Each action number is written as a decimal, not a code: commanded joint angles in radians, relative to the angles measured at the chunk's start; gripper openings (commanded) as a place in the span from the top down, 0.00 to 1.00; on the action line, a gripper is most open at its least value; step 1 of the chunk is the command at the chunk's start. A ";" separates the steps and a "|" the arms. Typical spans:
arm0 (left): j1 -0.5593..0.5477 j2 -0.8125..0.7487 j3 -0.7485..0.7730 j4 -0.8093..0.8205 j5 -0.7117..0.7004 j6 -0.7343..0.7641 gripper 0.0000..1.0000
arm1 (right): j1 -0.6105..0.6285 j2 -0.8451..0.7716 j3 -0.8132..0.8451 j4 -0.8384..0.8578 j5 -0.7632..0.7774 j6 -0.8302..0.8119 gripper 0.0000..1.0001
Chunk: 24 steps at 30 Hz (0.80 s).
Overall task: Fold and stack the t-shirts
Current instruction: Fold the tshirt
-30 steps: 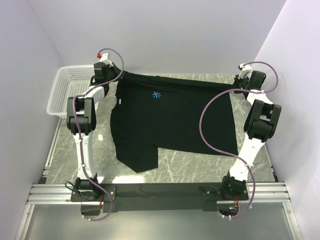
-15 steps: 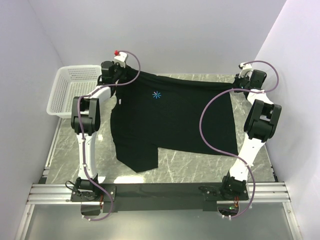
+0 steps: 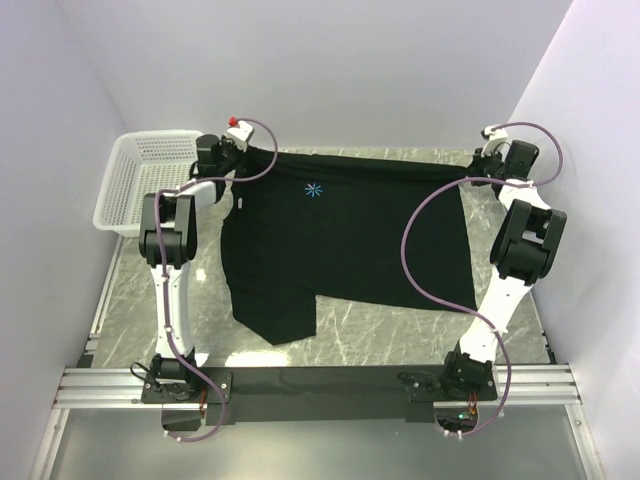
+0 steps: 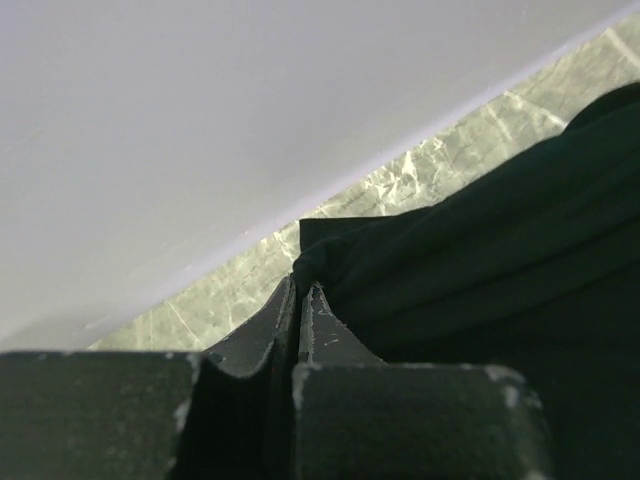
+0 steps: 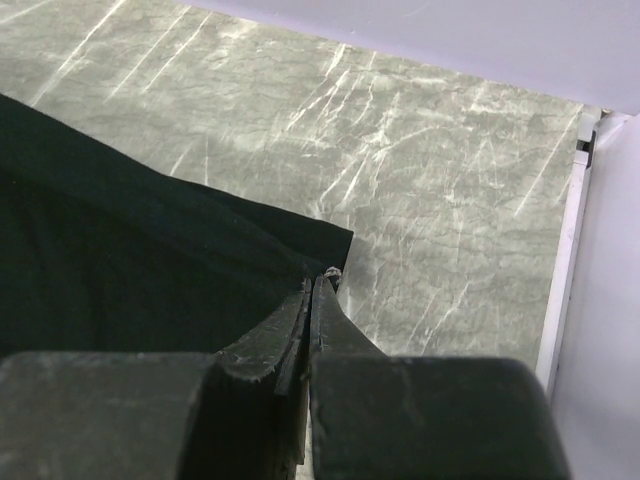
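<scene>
One black t-shirt [image 3: 340, 240] with a small light-blue starburst logo [image 3: 313, 190] lies spread on the marble table, its far edge stretched between both grippers. My left gripper [image 3: 243, 151] is shut on the shirt's far left corner; in the left wrist view its fingertips [image 4: 303, 286] pinch the black t-shirt [image 4: 480, 270] close to the back wall. The right gripper [image 3: 478, 166] is shut on the far right corner, and the right wrist view shows its tips [image 5: 318, 282] clamped on the cloth's edge [image 5: 130, 260].
A white mesh basket [image 3: 140, 180] stands at the far left, just beside my left arm. The back wall runs close behind both grippers, and the right wall [image 5: 600, 300] is near the right gripper. Bare marble [image 3: 380, 325] shows in front of the shirt.
My left wrist has turned in place, still holding the shirt's corner, so the far edge runs straighter. The right gripper has barely moved.
</scene>
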 commanded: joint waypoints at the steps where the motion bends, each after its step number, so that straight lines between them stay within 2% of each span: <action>1: 0.018 -0.037 0.025 0.040 0.054 -0.063 0.97 | -0.017 -0.058 0.044 0.012 -0.034 -0.004 1.00; 7: 0.021 -0.021 0.085 -0.039 0.039 -0.201 0.96 | -0.015 -0.060 0.031 0.012 -0.042 0.010 1.00; 10: 0.024 -0.032 0.065 -0.003 0.054 -0.259 0.99 | -0.015 -0.064 0.027 0.009 -0.045 0.004 1.00; 14: 0.030 -0.052 0.034 0.051 0.071 -0.339 0.99 | -0.015 -0.063 0.031 -0.005 -0.056 -0.001 1.00; 20: 0.042 -0.095 -0.018 0.102 0.088 -0.385 0.99 | -0.015 -0.073 0.025 -0.026 -0.071 -0.020 1.00; 24: 0.047 -0.120 -0.042 0.080 0.099 -0.378 0.99 | -0.015 -0.080 0.015 -0.026 -0.065 -0.028 1.00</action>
